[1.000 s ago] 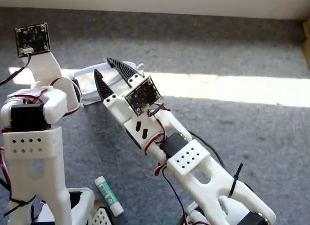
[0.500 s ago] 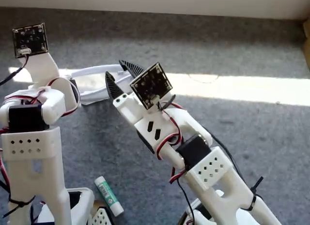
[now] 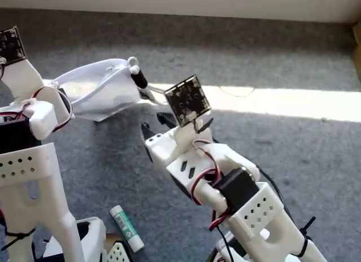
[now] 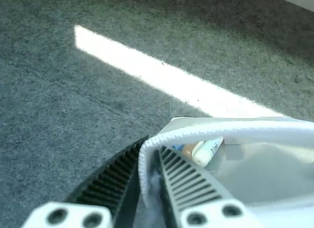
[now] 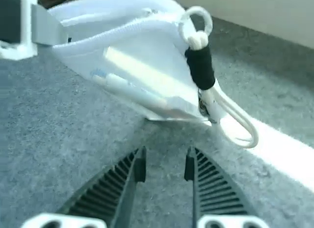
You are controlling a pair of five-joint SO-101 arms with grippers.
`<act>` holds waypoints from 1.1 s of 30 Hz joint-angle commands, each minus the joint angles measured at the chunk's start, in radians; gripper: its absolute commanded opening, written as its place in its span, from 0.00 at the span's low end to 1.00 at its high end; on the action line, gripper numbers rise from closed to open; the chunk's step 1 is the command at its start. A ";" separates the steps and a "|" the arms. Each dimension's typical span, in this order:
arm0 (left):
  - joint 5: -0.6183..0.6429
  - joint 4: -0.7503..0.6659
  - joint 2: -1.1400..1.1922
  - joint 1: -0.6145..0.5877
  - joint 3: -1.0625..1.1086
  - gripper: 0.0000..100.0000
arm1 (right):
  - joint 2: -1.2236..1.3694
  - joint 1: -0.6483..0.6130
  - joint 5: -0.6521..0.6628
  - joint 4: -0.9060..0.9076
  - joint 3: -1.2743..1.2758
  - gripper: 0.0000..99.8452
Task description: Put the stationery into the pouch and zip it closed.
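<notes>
The left gripper (image 4: 150, 149) is clenched on the rim of the pouch (image 3: 104, 90), holding it raised so the right gripper (image 5: 165, 157), fingers released, can likely take the zip pull (image 5: 200, 66); 1 glue stick (image 3: 126, 227) lies on the carpet (image 3: 316, 160).

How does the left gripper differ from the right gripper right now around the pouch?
The left gripper is shut on the white pouch at its zipper rim; the right gripper is open and holds nothing. The left gripper touches the pouch, while the right gripper sits apart from it, facing the end with the black zipper pull. Both have black ridged jaws on white bodies.
</notes>
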 commanded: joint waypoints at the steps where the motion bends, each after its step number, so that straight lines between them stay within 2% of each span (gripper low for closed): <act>1: -0.008 -0.029 -0.007 -0.045 -0.001 0.01 | -0.030 -0.101 -0.023 0.004 0.081 0.13; 5: -0.008 -0.029 -0.007 -0.045 -0.001 0.01 | -0.028 -0.193 -0.028 -0.013 0.191 0.13; 10: -0.008 -0.031 -0.007 -0.045 -0.001 0.01 | -0.027 -0.298 -0.126 -0.143 0.331 0.13; 18: -0.008 -0.031 -0.007 -0.045 0.002 0.01 | -0.010 -0.364 -0.132 -0.265 0.427 0.13; 23: -0.008 -0.031 -0.007 -0.045 0.002 0.01 | 0.153 -0.417 -0.278 -0.268 0.417 0.13; 33: -0.008 -0.031 -0.007 -0.045 0.004 0.01 | 0.392 -0.522 -0.463 -0.269 0.300 0.13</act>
